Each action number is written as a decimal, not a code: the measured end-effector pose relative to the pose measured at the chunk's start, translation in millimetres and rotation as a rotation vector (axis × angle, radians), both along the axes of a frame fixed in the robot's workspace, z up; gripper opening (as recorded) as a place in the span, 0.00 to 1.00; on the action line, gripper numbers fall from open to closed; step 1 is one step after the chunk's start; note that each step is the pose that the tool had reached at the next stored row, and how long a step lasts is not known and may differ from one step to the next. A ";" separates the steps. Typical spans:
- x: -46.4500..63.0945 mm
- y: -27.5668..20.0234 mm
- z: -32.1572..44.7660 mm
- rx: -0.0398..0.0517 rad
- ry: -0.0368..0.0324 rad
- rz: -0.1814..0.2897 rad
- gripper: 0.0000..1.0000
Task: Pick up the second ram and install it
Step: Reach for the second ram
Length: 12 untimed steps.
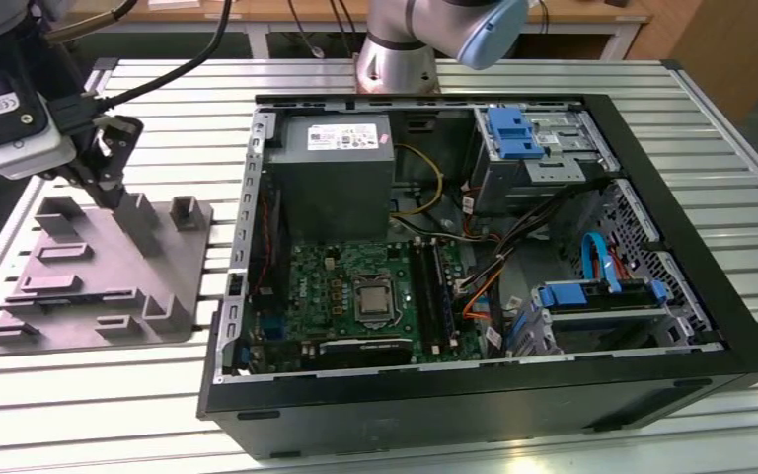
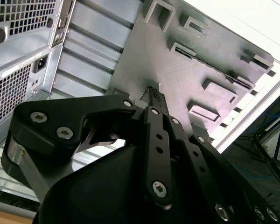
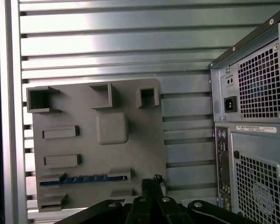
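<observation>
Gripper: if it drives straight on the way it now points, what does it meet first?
The gripper would probably meet the grey holder tray first, on bare plastic just past the end of the slot holding the second ram. Depth is unclear.

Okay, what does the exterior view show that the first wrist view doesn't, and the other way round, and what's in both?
Exterior view adds: the inside of the open case, with its green motherboard, the silver processor and the grey power supply, plus the arm's base behind the case.
First wrist view adds: the case's back panel with its power socket and vent grilles, and a blue memory stick sitting in a slot of the tray.
Shared: the grey tray, the slatted table and the gripper close to the tray.
</observation>
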State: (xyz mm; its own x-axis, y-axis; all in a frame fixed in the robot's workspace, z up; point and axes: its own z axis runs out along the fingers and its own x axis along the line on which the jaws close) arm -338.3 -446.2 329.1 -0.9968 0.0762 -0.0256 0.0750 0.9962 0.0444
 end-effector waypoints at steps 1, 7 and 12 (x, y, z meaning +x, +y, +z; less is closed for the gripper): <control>-0.8 -0.1 -0.9 0.0001 -0.0002 0.000 0.10; -5.4 -0.9 -5.5 0.0000 -0.0001 0.000 0.10; -8.8 -1.5 -9.8 0.0000 -0.0001 0.000 0.10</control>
